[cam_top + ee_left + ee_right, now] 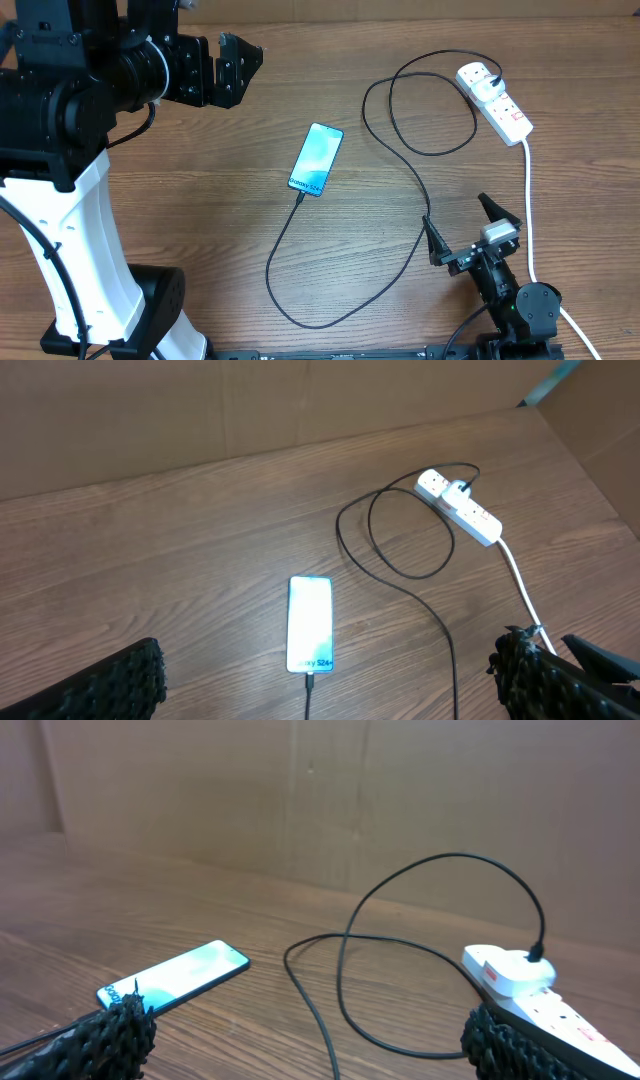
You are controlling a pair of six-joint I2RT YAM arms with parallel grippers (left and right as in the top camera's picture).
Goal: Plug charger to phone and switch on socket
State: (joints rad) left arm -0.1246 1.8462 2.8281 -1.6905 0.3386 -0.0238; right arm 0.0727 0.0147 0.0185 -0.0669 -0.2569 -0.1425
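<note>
The socket [495, 102] lies at the far right of the bench [200, 200], with the charger [422, 190] seated in it and run to the phone [316, 158] at centre; its red-marked switch is best pressed squarely, from above, by the nearer right gripper [458, 215]; the jaws of both it and the left gripper [215, 72] are released and empty.

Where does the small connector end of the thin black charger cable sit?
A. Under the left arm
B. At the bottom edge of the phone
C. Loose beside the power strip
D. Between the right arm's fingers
B: the overhead view shows the charger cable running up to the phone and meeting its bottom edge, away from the power strip.
</note>
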